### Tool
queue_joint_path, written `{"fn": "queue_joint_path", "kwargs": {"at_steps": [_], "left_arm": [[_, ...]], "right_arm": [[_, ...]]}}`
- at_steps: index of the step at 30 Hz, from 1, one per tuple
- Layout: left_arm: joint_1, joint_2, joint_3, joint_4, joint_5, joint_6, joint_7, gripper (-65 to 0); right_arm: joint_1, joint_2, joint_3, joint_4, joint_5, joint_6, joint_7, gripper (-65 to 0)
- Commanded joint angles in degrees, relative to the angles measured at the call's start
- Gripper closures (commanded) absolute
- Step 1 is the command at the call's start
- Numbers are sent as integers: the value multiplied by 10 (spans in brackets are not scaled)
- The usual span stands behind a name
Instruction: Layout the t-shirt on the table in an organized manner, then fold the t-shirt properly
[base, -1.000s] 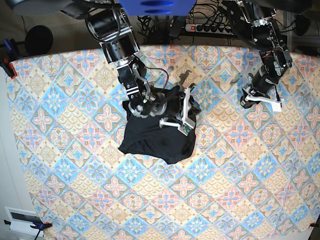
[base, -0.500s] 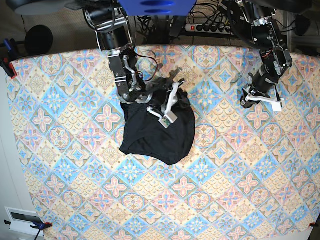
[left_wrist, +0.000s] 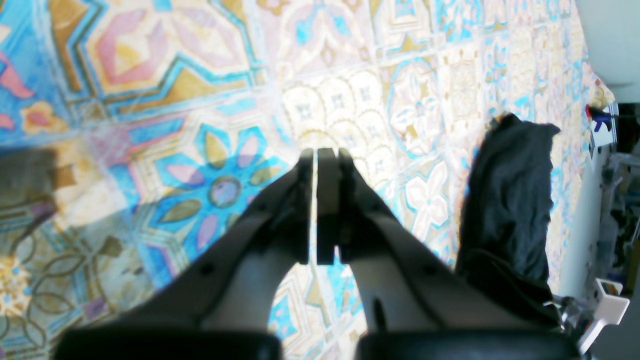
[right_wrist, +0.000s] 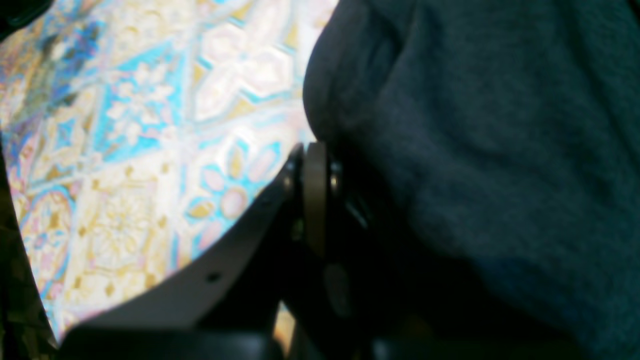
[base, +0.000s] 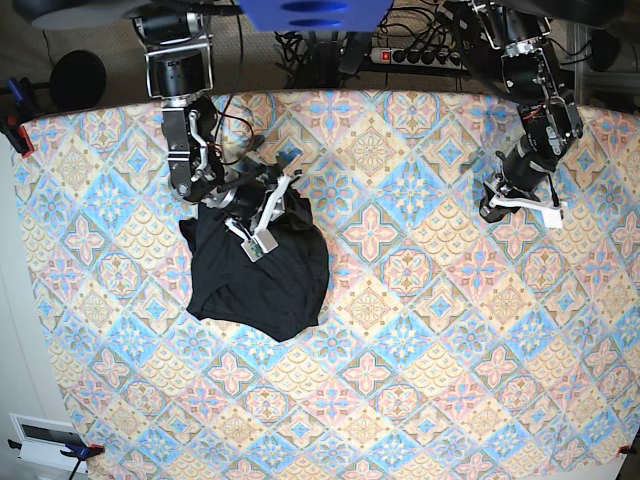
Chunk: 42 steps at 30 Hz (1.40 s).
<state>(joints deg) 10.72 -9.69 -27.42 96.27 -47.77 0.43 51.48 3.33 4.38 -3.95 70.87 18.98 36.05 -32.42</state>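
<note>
Dragging is what I read in the base view: the t-shirt (base: 258, 275) now lies left of centre on the table (base: 420, 330), where a second ago it sat nearer the middle, and the right arm has swung out leftward with it. The right gripper (base: 262, 215) sits at the garment's upper edge, pinched on fabric. The bundle is still a rounded, crumpled heap, sleeves not showing. My judgement: this is repositioning only; layout is barely begun, folding not at all. The left gripper (base: 518, 203) has not moved, parked over bare cloth well apart from the shirt.

Left wrist view: the left gripper (left_wrist: 318, 210) has its two pads pressed flat together, nothing between them. Glossy printed tablecloth below, diamond tiles in blue, pink and yellow. The t-shirt (left_wrist: 510, 200) shows far off as a dark matte lump.

Right wrist view: the right gripper (right_wrist: 312, 200) is closed tight, its far finger buried in the t-shirt (right_wrist: 475, 150). The weave looks soft, slightly fuzzy, draping in thick folds. Patterned table (right_wrist: 150, 125) is at left.
</note>
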Motion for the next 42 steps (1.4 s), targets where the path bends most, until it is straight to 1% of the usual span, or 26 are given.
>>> {"fn": "queue_joint_path", "kwargs": {"at_steps": [1, 7, 10, 12, 16, 18, 22, 23, 25, 26, 28, 30, 33, 36, 39, 41, 42], "left_arm": [[-6, -7, -1, 11, -8, -4, -5, 0], [-6, -6, -1, 11, -8, -4, -2, 0], [-6, -6, 20, 11, -8, -4, -2, 0], [-6, -6, 22, 11, -8, -4, -2, 0], [-6, -5, 23, 11, -8, -4, -2, 0], [-6, 3, 23, 12, -8, -4, -2, 0], [-6, 5, 28, 12, -8, -4, 3, 0], [-6, 3, 38, 12, -8, -4, 12, 0], [-6, 2, 53, 17, -8, -4, 29, 0], [-4, -2, 57, 29, -5, -4, 33, 0], [4, -11, 72, 56, -6, -4, 38, 0], [19, -19, 77, 80, -6, -4, 37, 0], [40, -21, 77, 104, -6, -4, 38, 0], [66, -34, 77, 120, -7, -4, 38, 0], [94, -36, 76, 138, -7, -4, 38, 0], [122, -38, 76, 161, -7, -4, 38, 0], [138, -47, 76, 172, -7, -4, 38, 0]], "right_arm": [[-4, 23, 7, -6, -62, -38, -54, 0], [-1, 52, 7, -6, -62, -37, -54, 0], [-1, 69, 7, -6, -62, -37, -54, 0], [-1, 73, 7, -6, -61, -37, -54, 0], [-2, 73, 7, -5, -61, -37, -57, 0], [-5, 73, 7, -1, -61, -37, -59, 0], [-5, 70, 2, 67, -61, -37, -59, 0], [-6, 67, 2, 88, -60, -37, -60, 0], [-8, 50, 1, 132, -60, -37, -64, 0], [-13, 42, 4, 154, -60, -37, -74, 0], [-31, 33, 6, 212, -60, -37, -100, 0], [-60, 33, 7, 262, -60, -37, -112, 0], [-104, 33, 7, 336, -59, -37, -119, 0], [-148, 35, 11, 389, -59, -37, -119, 0], [-201, 36, 57, 416, -59, -37, -118, 0], [-251, 36, 92, 429, -59, -37, -118, 0], [-277, 36, 106, 432, -59, -37, -118, 0]]}}
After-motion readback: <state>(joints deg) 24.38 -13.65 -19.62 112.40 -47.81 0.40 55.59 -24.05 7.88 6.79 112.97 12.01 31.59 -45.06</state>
